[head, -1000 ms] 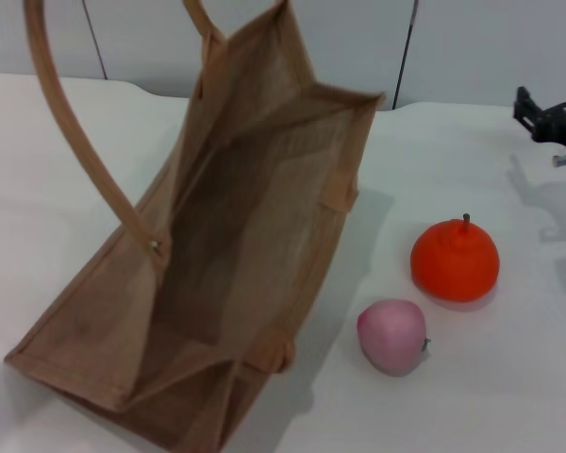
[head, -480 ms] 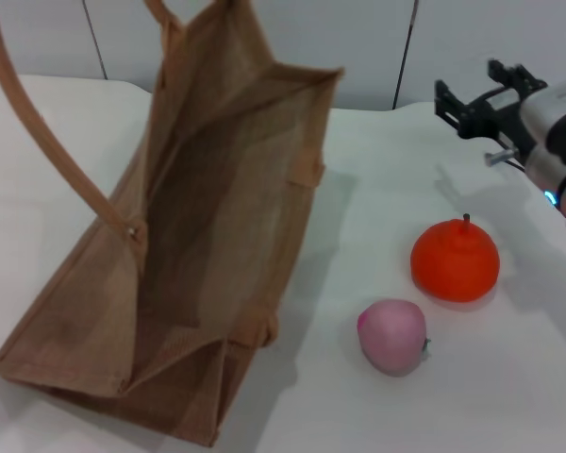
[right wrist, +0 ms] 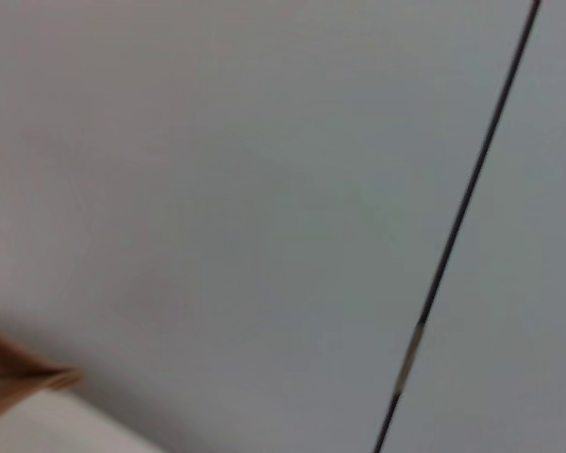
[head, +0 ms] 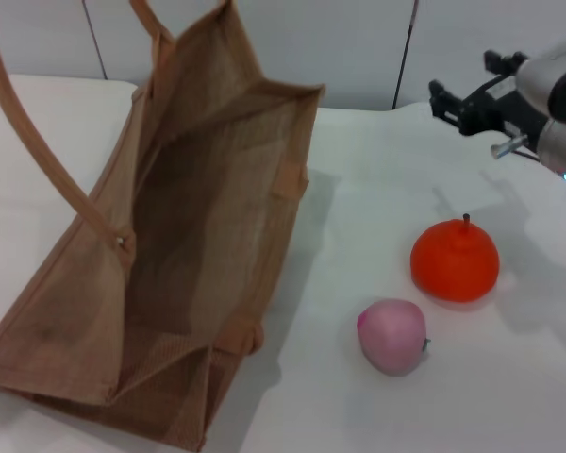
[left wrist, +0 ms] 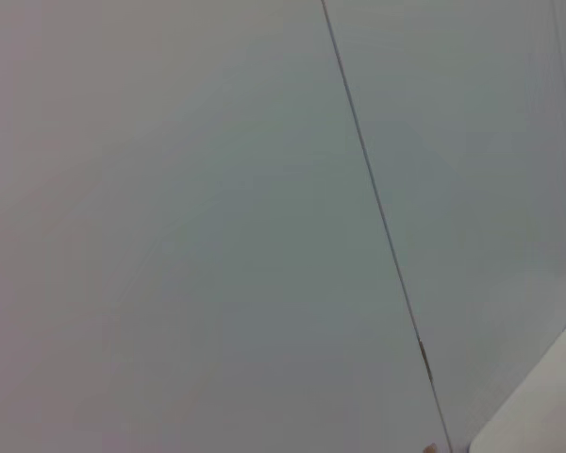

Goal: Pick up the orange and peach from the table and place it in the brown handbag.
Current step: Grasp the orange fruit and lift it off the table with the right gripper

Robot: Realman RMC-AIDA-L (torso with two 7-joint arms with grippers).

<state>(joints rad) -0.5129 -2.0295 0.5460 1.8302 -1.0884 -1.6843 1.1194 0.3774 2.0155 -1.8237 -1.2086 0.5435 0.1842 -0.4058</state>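
In the head view the orange (head: 455, 261) sits on the white table (head: 509, 396) at the right. The pale pink peach (head: 392, 335) lies just in front of it, to its left. The brown handbag (head: 170, 255) stands open and tilted at the left, one long handle (head: 38, 151) raised out of the top of the picture. My right gripper (head: 463, 77) is open and empty in the air behind the orange, at the back right. A corner of the bag shows in the right wrist view (right wrist: 19, 377). My left gripper is out of view.
A grey panelled wall (head: 358, 47) with dark seams runs behind the table. The left wrist view shows this wall (left wrist: 217, 236) and a corner of the table. Bare table lies between the bag and the fruits.
The handbag has shifted and leaned further left. My right gripper has come in from the right edge to a spot behind the orange. The fruits have not moved.
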